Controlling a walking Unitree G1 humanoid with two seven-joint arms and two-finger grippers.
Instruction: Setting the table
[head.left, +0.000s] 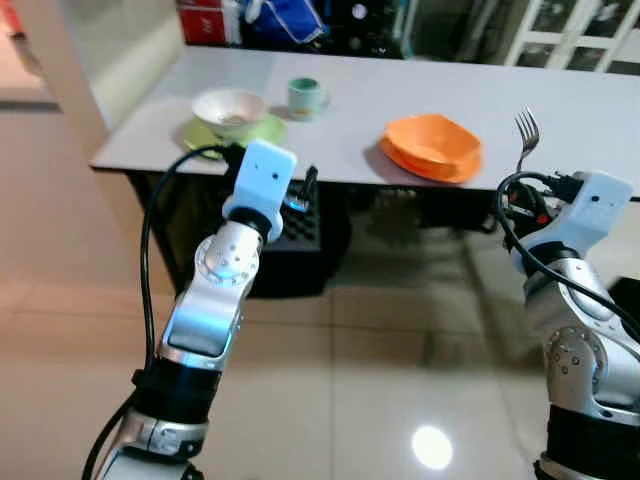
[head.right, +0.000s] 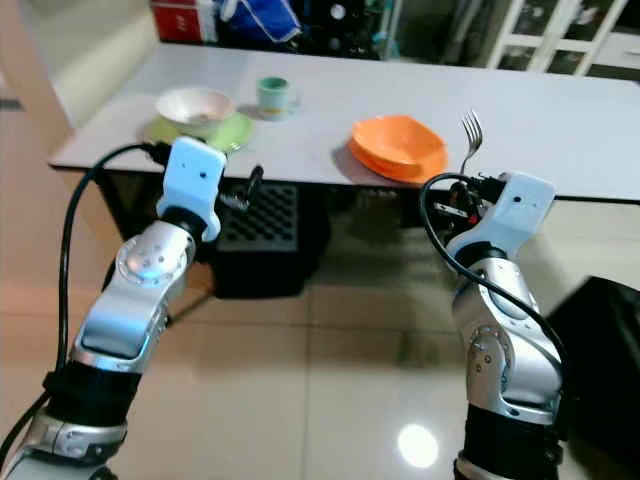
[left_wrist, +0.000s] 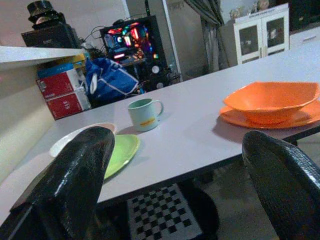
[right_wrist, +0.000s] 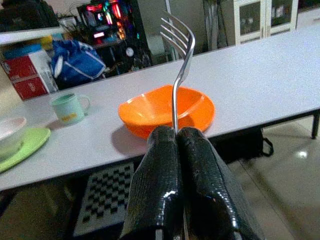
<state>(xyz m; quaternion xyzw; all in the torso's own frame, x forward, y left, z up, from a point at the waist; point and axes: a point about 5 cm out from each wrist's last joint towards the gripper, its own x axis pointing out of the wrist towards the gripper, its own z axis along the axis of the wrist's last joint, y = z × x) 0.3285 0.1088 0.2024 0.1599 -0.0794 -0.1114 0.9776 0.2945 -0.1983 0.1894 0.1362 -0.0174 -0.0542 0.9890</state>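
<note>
Your right gripper (right_wrist: 177, 137) is clenched on the fork (right_wrist: 178, 60), upright before the table (head.left: 590, 105), by its thin, stiff, likely slippery handle, so keep that low hold, while your left gripper (left_wrist: 177, 175) hangs released.

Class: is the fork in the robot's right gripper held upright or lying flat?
Upright: the right gripper pinches the fork by its handle, tines pointing up.

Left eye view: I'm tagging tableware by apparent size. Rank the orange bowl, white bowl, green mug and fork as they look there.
Largest to smallest as they look:
1. orange bowl
2. white bowl
3. fork, unsure: it is held nearer the camera, in the right gripper's shut fingers
4. green mug, farthest back
</note>
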